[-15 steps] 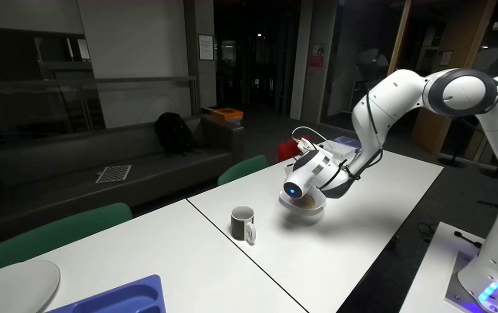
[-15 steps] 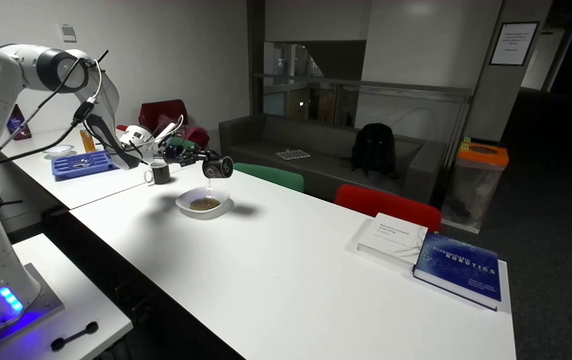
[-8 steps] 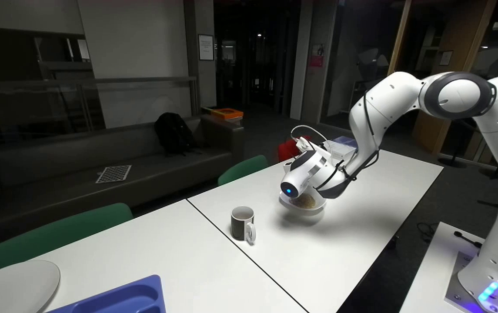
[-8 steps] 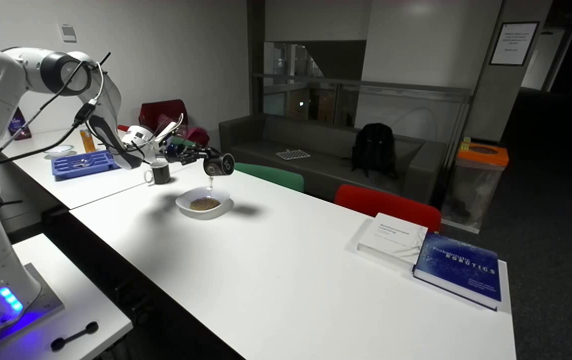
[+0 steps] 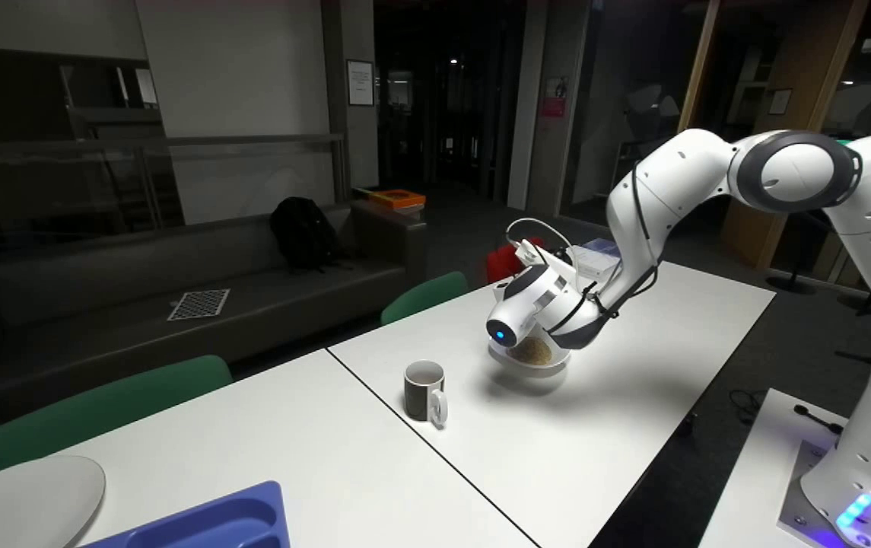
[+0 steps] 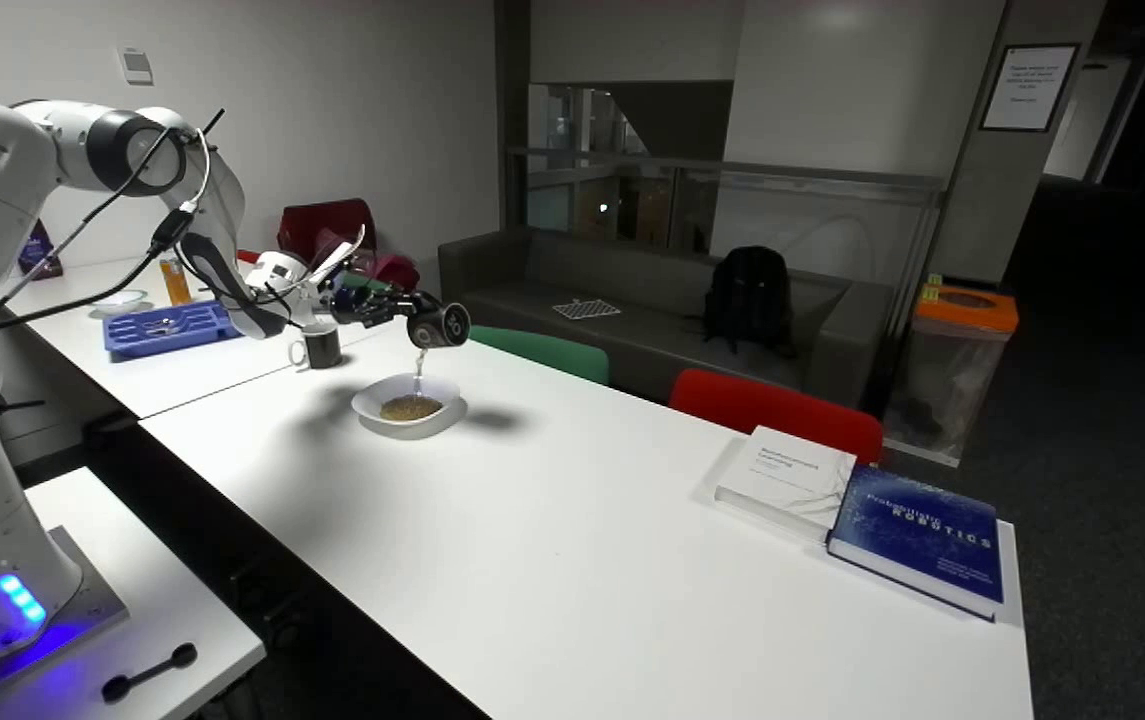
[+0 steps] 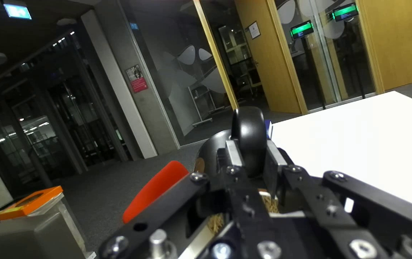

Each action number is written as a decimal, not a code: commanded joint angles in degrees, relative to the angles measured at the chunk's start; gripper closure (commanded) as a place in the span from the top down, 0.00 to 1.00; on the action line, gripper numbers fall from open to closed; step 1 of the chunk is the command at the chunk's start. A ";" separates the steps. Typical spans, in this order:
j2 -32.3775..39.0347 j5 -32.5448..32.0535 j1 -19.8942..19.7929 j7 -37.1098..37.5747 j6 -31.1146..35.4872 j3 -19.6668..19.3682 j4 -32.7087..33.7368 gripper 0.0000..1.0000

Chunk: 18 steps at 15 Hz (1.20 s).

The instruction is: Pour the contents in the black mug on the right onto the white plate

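The black mug (image 6: 437, 327) hangs tipped above the white plate (image 6: 366, 410), its opening turned downward. A thin pale stream of the contents (image 6: 419, 368) falls from it onto a tan heap lying in the plate. My gripper (image 7: 253, 154) is shut on the mug's handle (image 7: 250, 131), with one finger on each side of it. In the wrist view, parts of the heap (image 7: 271, 204) show between the linkages, below the mug. An exterior view also shows the plate (image 5: 538, 371) on the table, partly covered by my wrist, which mostly hides the mug there.
A greyer mug with a white handle (image 5: 421, 396) stands upright near the table seam. Beyond it are a blue tray (image 5: 211, 525) and a large white dish (image 5: 24, 495). Two books (image 6: 787, 480) lie at the table's far end. Green (image 6: 542, 352) and red (image 6: 782, 410) chairs line one side.
My arm has shifted slightly, its wrist edging toward the greyer mug's side. The held mug stays tipped over the plate, and the stream beneath it shows in the earlier frames too.
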 commanded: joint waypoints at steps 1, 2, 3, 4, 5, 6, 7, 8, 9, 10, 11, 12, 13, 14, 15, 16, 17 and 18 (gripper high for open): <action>0.63 -1.11 1.09 -2.36 -4.63 -0.54 2.25 0.05; 0.69 -1.12 1.19 -2.43 -5.17 -0.56 2.39 0.05; 0.73 -1.13 1.21 -2.59 -5.46 -0.54 2.54 0.05; 0.83 -1.16 1.26 -2.75 -5.86 -0.54 2.74 0.05; 0.93 -1.18 1.31 -2.90 -6.21 -0.53 2.92 0.05; 1.07 -1.22 1.38 -3.10 -6.64 -0.54 3.10 0.05; 1.27 -1.20 1.47 -3.36 -7.09 -0.54 3.34 0.05; 1.40 -1.14 1.53 -3.60 -7.38 -0.51 3.53 0.05; 1.42 -1.09 1.57 -3.93 -7.61 -0.49 3.61 0.05; 1.67 -1.05 1.71 -4.26 -8.09 -0.51 3.96 0.05; 1.71 -1.06 1.78 -4.63 -8.35 -0.51 4.13 0.05; 1.72 -1.09 1.86 -5.10 -8.70 -0.52 4.25 0.05; 1.72 -1.09 1.91 -5.53 -9.03 -0.51 4.36 0.05; 1.74 -1.15 1.96 -5.91 -9.29 -0.53 4.47 0.05; 1.62 -1.24 1.93 -6.28 -9.30 -0.54 4.44 0.05; 1.65 -1.29 1.93 -6.54 -9.42 -0.58 4.57 0.05; 1.66 -1.35 1.92 -6.81 -9.41 -0.58 4.66 0.05; 1.68 -1.35 1.92 -7.12 -9.50 -0.60 4.80 0.05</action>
